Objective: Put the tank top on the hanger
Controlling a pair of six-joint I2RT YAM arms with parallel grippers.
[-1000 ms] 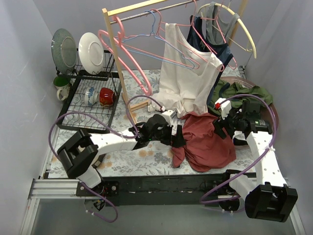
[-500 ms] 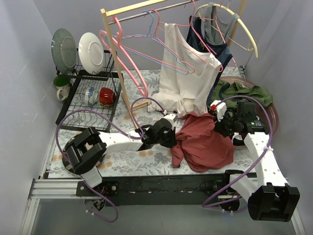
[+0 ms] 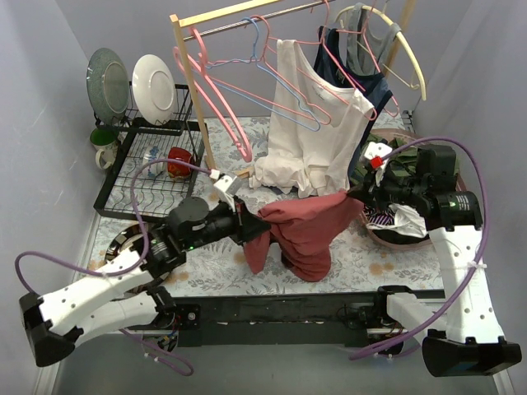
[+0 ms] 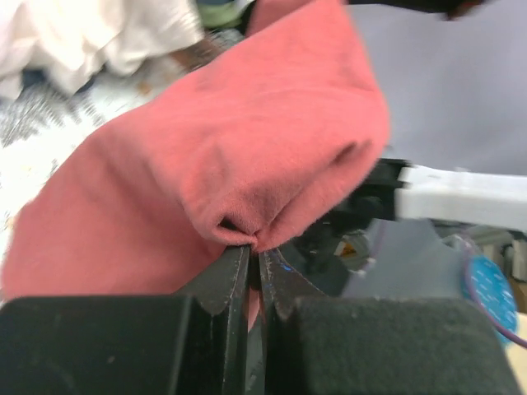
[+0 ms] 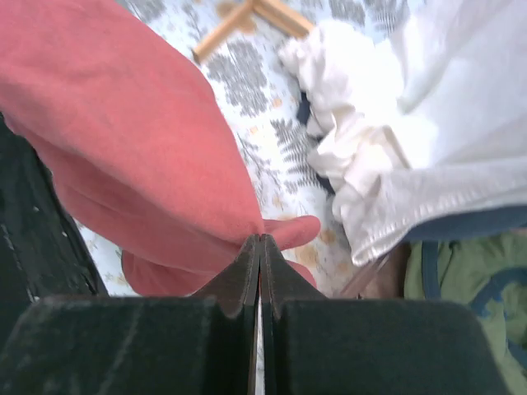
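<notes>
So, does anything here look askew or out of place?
Yes. The white tank top hangs crooked from the rail, its hem bunched on the table. The rust-red tank top sags crumpled between the left pincer and right pincer, not spread open.

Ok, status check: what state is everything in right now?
hanger: on the rail, empty.
tank top: in the air, slung between both grippers, sagging, not on the hanger.
left gripper: shut on one end of the tank top.
right gripper: shut on the other end.
white tank top: hanging from the rail.
plates: upright in the dish rack.
</notes>
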